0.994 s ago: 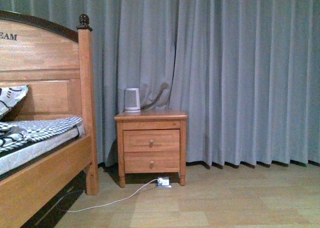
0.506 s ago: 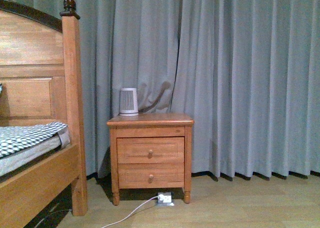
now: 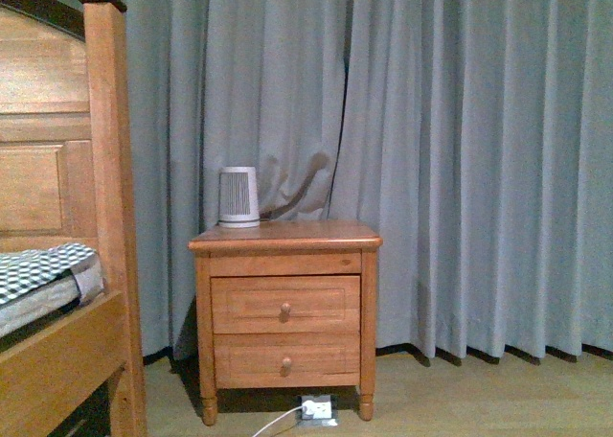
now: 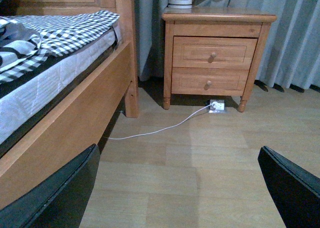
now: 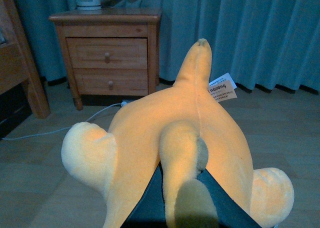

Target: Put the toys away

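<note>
The yellow-orange plush toy [image 5: 175,118] fills the right wrist view, hanging above the floor with a white-and-orange tag [image 5: 221,90] on its side. My right gripper [image 5: 180,198] is shut on it, one plush limb pinched between the dark fingers [image 5: 147,203]. In the left wrist view my left gripper [image 4: 185,188] is open over bare wooden floor, with nothing between its two dark fingers [image 4: 55,198]. Neither arm nor the toy shows in the front view.
A two-drawer wooden nightstand [image 3: 285,303] stands against grey curtains [image 3: 460,149], with a small white ribbed appliance [image 3: 238,197] on top. A power strip [image 3: 317,409] and white cable [image 4: 155,130] lie on the floor below. The wooden bed [image 3: 57,264] stands left.
The front view has moved closer to the nightstand: the nightstand looks larger, and less of the bed shows at the left.
</note>
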`<act>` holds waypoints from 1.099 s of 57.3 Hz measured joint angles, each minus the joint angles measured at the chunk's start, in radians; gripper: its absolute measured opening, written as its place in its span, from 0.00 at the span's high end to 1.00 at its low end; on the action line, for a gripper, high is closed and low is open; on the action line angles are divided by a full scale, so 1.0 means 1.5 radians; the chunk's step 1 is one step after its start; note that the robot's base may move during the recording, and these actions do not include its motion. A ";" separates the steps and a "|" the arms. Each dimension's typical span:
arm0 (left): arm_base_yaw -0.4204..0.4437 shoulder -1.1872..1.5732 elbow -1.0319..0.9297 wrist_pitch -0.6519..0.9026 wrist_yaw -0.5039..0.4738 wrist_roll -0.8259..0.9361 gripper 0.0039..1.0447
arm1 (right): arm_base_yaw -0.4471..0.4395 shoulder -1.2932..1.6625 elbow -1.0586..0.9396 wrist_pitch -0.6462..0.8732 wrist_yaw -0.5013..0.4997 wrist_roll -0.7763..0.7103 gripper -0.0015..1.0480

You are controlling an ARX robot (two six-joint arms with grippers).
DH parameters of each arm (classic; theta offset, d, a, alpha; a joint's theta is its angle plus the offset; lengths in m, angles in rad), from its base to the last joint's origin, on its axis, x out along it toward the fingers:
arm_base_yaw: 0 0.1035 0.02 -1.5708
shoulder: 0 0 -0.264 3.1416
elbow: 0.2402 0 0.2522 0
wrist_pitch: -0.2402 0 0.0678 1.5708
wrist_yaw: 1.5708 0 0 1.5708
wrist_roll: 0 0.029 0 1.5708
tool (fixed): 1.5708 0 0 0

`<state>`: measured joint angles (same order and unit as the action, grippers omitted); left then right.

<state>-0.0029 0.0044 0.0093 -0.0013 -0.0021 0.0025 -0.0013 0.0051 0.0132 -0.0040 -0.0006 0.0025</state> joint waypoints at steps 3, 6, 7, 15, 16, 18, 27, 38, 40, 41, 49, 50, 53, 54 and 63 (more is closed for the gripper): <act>0.000 0.000 0.000 0.000 0.000 0.000 0.06 | 0.000 0.000 0.000 0.000 0.000 0.000 0.94; 0.000 0.000 0.000 0.000 0.000 0.000 0.06 | 0.000 0.000 0.000 0.000 0.000 0.000 0.94; 0.000 0.000 0.000 0.000 0.000 0.000 0.06 | 0.000 0.000 0.000 0.000 0.000 0.000 0.94; 0.000 0.000 0.000 0.000 -0.001 0.000 0.06 | 0.000 0.000 0.000 0.000 0.000 0.000 0.94; 0.000 0.000 0.000 0.000 -0.001 0.000 0.06 | 0.000 0.000 0.000 0.000 0.000 0.000 0.94; 0.000 0.000 0.000 0.000 -0.001 0.000 0.06 | 0.000 0.000 0.000 0.000 0.000 0.000 0.94; 0.000 0.000 0.000 0.000 -0.001 0.000 0.06 | 0.000 0.000 0.000 0.000 0.000 0.000 0.94; 0.000 0.000 0.000 0.000 -0.001 0.000 0.06 | 0.000 0.000 0.000 0.000 0.000 0.000 0.94; 0.000 0.000 0.000 0.000 -0.001 0.000 0.06 | 0.000 0.000 0.000 0.000 0.000 0.000 0.94; 0.000 0.000 0.000 0.000 -0.001 0.000 0.06 | 0.000 0.000 0.000 0.000 0.000 0.000 0.94; 0.000 0.000 0.000 0.000 -0.001 0.000 0.06 | 0.000 0.001 0.000 0.000 0.000 0.000 0.94; 0.000 0.000 0.000 0.000 -0.001 0.000 0.06 | 0.000 0.001 0.000 0.000 -0.001 0.000 0.94; 0.000 0.000 0.000 0.000 0.000 0.000 0.06 | 0.000 0.001 0.000 0.000 0.000 0.000 0.94; 0.000 0.000 0.000 0.000 0.000 0.000 0.06 | 0.000 0.001 0.000 0.000 0.000 0.000 0.94; 0.001 0.000 0.000 0.000 -0.004 0.000 0.06 | 0.000 0.001 0.000 0.000 -0.006 0.000 0.94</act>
<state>-0.0017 0.0044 0.0093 -0.0010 -0.0078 0.0025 -0.0010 0.0059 0.0132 -0.0040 -0.0097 0.0025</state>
